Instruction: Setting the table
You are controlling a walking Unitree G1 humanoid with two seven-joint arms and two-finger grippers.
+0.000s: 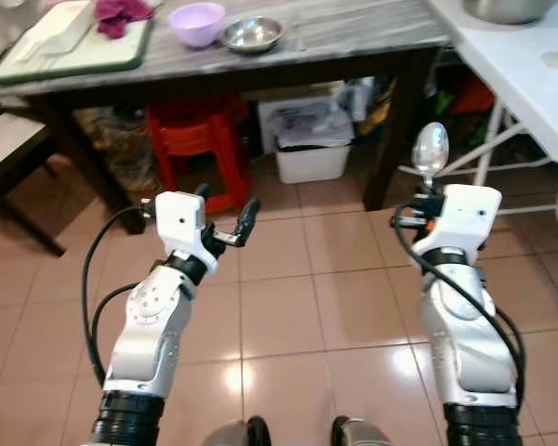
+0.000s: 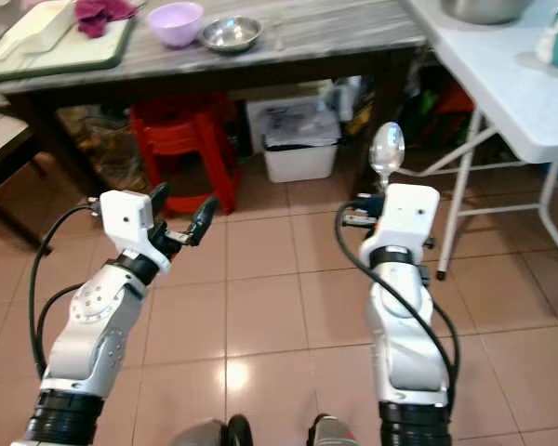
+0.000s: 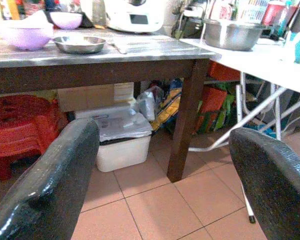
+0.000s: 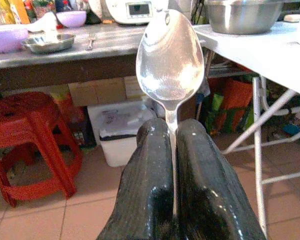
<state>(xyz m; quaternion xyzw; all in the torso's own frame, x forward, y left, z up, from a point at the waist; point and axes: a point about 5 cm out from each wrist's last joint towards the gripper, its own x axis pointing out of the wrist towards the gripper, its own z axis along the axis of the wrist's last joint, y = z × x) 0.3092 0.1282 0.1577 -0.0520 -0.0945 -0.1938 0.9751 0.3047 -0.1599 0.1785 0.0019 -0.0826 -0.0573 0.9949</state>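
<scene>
open tiled floor [image 1: 288,307] ahead — dark table [image 1: 353,42] beyond

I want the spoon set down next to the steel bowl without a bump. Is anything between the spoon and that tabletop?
Nothing visible blocks it. The right gripper holds the spoon upright over bare floor, short of the dark wooden table. The steel bowl and purple bowl sit farther left; the tabletop's right end looks bare.

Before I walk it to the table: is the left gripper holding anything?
No, the left gripper has its fingers spread apart with nothing between them; the spoon is clamped in the right gripper.
</scene>
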